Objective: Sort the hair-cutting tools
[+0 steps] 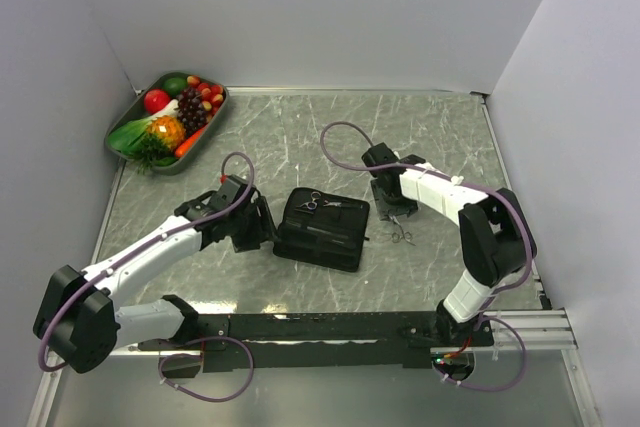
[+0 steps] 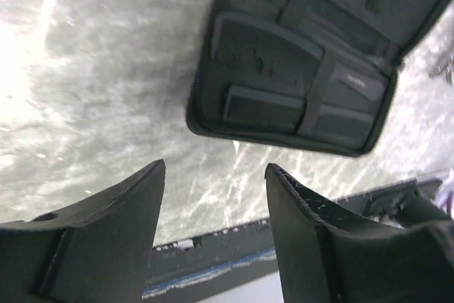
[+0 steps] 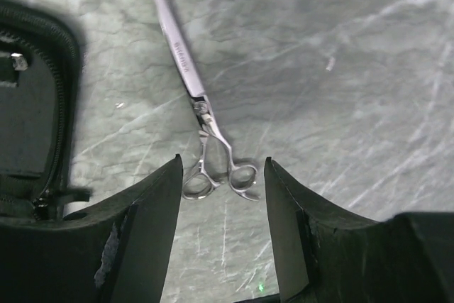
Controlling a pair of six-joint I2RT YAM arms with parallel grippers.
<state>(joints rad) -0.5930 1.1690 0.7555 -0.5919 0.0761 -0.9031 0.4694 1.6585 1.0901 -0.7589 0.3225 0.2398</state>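
Since its jaws stand apart with nothing pinched, right gripper (image 3: 223,175): released, hanging low over the table (image 1: 300,137).
Loose scissors (image 3: 202,115): flat on the table, just right of the pouch (image 2: 298,62); ring handles sit in the gap between my right fingertips, blades pointing away. I judge the claw is placed there to close on the handles.
Left gripper (image 2: 216,172): slack too, only bare table in its gap, parked just beside the pouch's left edge, probably to steady it.
Second scissors (image 1: 312,203): lying on the open pouch's upper half.
Combs: I cannot pick them out against the black lining.
In the way: the pouch's zipper edge is close to my right finger; thin metal lying flush may slip.
Fruit tray (image 1: 224,99): far left corner, well apart.
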